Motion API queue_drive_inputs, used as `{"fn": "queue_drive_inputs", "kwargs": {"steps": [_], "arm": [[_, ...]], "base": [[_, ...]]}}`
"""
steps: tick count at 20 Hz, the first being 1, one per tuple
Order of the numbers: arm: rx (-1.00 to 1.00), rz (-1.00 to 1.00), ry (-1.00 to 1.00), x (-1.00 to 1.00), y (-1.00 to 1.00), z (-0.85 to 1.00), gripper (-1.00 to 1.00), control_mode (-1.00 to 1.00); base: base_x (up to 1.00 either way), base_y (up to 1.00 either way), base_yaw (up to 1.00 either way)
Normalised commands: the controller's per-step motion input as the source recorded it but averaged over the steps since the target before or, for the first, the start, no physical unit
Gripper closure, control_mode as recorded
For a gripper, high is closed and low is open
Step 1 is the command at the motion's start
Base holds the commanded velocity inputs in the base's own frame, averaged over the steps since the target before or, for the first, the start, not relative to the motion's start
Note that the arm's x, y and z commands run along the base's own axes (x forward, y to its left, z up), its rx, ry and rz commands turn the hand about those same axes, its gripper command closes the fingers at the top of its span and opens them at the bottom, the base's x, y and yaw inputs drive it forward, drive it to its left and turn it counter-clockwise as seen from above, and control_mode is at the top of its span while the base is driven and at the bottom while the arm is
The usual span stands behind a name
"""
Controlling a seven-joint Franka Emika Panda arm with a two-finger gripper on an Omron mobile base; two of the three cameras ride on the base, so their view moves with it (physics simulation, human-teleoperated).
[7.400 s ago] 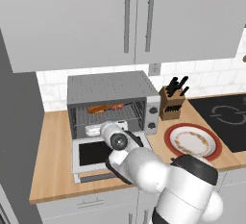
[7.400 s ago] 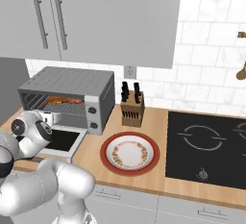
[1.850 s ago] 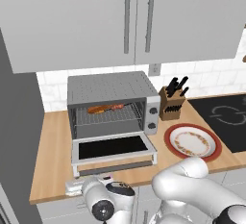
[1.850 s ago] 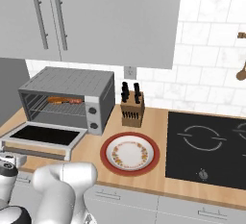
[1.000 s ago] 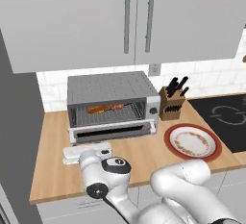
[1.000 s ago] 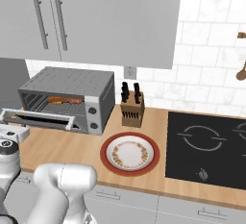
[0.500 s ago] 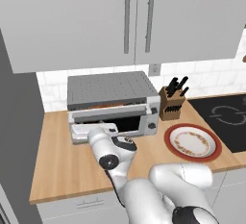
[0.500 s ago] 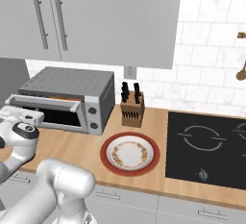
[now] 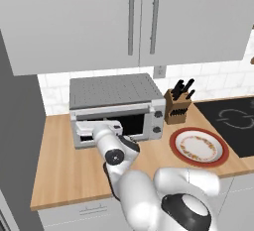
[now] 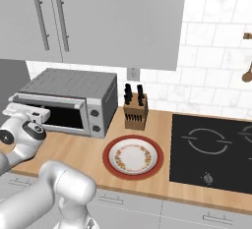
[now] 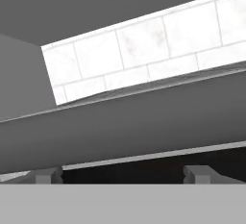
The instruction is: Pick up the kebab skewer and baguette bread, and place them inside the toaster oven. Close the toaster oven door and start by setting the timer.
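Toaster oven [image 9: 116, 107] at the tabletop's [image 9: 64, 170] rear left, its door [image 9: 111, 124] nearly shut. The door is presumably rigid and hinged low, best pushed at its top edge or bar handle. The gripper [image 9: 94, 127], jaws wide and holding nothing, sits against the door's left front. Skewer and baguette presumably lie inside. Plate [image 9: 199, 146] and knife block [image 9: 177, 107] stand right, clear of the door.

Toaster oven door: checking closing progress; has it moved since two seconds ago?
Yes. The toaster oven door swung up from flat toward the toaster oven front.
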Motion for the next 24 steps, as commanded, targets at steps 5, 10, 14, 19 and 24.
{"fn": "queue_drive_inputs", "kwargs": {"steps": [5, 10, 14, 19, 24], "arm": [[0.00, 0.00, 0.08, 0.02, 0.00, 0.03, -1.00, -1.00], [0.00, 0.00, 0.05, 0.15, 0.00, 0.00, -1.00, -1.00], [0.00, 0.00, 0.11, 0.12, 0.02, 0.04, -1.00, -1.00], [0.00, 0.00, 0.13, -0.28, -0.06, 0.27, -1.00, -1.00], [0.00, 0.00, 0.20, -0.47, -0.13, 0.48, -1.00, -1.00]], "base": [[0.00, 0.00, 0.00], [0.00, 0.00, 0.00], [0.00, 0.00, 0.00], [0.00, 0.00, 0.00], [0.00, 0.00, 0.00]]}}
